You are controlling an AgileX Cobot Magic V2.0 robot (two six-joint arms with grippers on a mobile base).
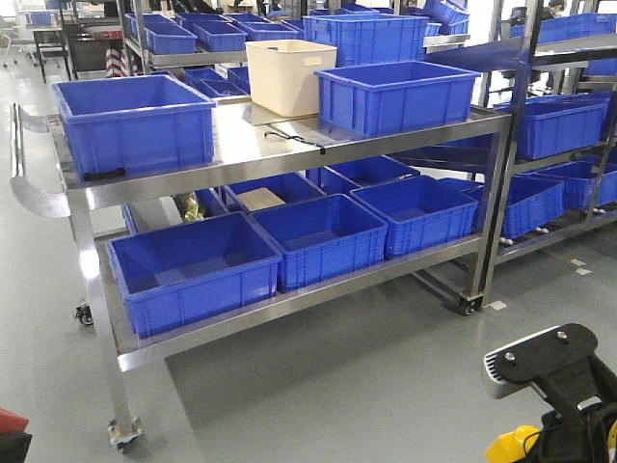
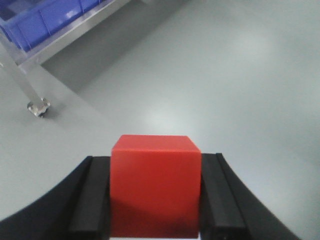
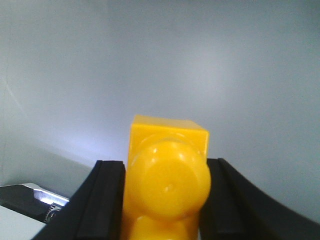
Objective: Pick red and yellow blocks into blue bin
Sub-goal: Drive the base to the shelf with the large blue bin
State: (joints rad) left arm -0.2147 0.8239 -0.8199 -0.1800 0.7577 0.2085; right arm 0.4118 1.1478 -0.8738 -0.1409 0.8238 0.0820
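In the left wrist view, my left gripper [image 2: 155, 161] is shut on the plain red cube [image 2: 155, 190], its black pads pressed to both sides, held above the grey floor. My right gripper [image 3: 165, 162] is shut on the yellow studded brick [image 3: 167, 180], one stud facing the camera. The front view shows the yellow brick [image 1: 511, 446] at the bottom right under the right arm, and a red sliver [image 1: 10, 424] at the bottom left corner. A wide blue bin [image 1: 193, 275] sits at the near left of the steel cart's lower shelf, well away from both grippers.
The steel cart [image 1: 289, 154] on casters carries two taller blue crates [image 1: 135, 121] [image 1: 395, 96] and a cream tub [image 1: 289, 77] on top. More blue crates [image 1: 318, 236] fill the lower shelf. Racks of blue crates stand behind and to the right. Grey floor lies between me and the cart.
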